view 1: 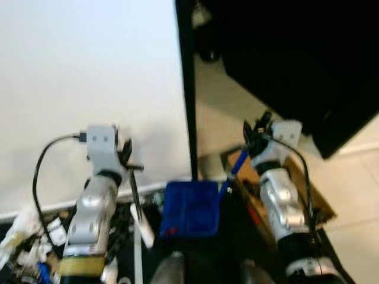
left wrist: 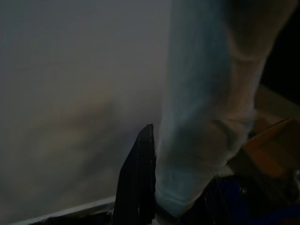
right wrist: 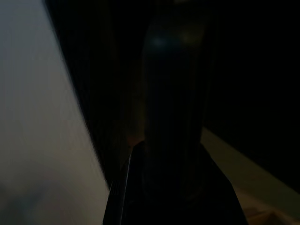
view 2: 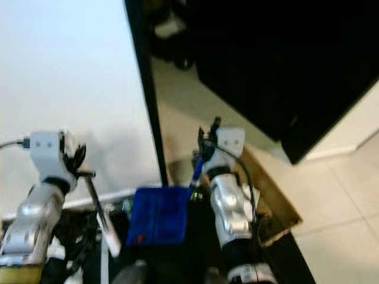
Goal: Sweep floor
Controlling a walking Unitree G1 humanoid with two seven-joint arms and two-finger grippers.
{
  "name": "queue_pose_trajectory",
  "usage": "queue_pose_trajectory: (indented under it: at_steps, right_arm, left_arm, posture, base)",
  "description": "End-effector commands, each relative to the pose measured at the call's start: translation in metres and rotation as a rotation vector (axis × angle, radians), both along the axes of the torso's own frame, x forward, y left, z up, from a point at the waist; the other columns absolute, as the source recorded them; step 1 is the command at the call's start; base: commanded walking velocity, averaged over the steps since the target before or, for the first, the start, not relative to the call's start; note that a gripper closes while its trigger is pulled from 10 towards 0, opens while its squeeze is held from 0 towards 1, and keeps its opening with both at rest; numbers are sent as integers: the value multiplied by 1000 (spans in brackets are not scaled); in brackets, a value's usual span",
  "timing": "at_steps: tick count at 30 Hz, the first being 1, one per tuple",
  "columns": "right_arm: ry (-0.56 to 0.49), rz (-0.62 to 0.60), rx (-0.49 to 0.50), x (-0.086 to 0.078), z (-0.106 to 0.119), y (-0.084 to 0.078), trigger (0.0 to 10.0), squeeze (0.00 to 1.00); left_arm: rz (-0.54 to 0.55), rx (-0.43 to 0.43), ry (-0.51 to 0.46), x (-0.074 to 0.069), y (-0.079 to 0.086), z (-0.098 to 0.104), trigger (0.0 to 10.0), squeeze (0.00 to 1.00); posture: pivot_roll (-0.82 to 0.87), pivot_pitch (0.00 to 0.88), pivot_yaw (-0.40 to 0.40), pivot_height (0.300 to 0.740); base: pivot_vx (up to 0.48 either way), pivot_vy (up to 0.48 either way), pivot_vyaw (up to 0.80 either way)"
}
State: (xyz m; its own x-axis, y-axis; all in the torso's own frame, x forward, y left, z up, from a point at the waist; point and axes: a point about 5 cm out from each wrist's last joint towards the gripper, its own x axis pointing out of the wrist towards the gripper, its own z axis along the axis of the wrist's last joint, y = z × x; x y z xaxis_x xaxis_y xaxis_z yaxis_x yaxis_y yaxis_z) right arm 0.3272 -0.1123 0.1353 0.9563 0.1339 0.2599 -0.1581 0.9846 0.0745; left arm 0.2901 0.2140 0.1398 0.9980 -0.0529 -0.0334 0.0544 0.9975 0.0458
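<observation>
Nearest, a blue dustpan (view 1: 190,208) is seen low between the two silver arms, its flat face turned up toward the head camera. It is taken as the landmark. To its left, the left gripper (view 1: 126,155) is closed around a thin dark broom handle (view 1: 135,189), which slants down beside the dustpan's left edge to a pale lower end. In the left wrist view a pale, blurred shaft (left wrist: 206,117) is seen beside one black finger (left wrist: 138,187). Further left of the dustpan, a jumble of small white and dark items (view 1: 29,242) is spread on the floor. To the dustpan's right, the right gripper (view 1: 256,131) is raised at the upper end of a blue handle (view 1: 238,162); whether its fingers are closed on it cannot be told. Right of the dustpan, a brown cardboard piece (view 1: 308,189) lies on the pale tiled floor (view 1: 355,195). Beyond the dustpan, a white wall (view 1: 89,65) is met by a black vertical edge (view 1: 188,89), and large black furniture (view 1: 296,53) stands further right.
</observation>
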Motion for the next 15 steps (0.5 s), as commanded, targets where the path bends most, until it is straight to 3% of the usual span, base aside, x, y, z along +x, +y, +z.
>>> queue_pose_trajectory:
  at_steps: [1, 10, 15]
  right_arm:
    - [-23, 6, 13, 0, 5, 2, 10000, 0]
    - [-23, 4, 12, -1, 5, 2, 10000, 0]
    - [-21, 5, 13, -1, 5, 2, 10000, 0]
  left_arm:
    - [8, 18, -15, -1, 6, 4, 10000, 0]
    - [5, 18, -18, -1, 6, 5, 10000, 0]
    - [-2, 22, -22, -1, 5, 6, 10000, 0]
  posture:
    - [211, 146, 18, 740]
    - [212, 146, 20, 740]
    - [212, 148, 20, 740]
  base:
    - [0, 337, 0]
    - [0, 336, 0]
    - [0, 0, 0]
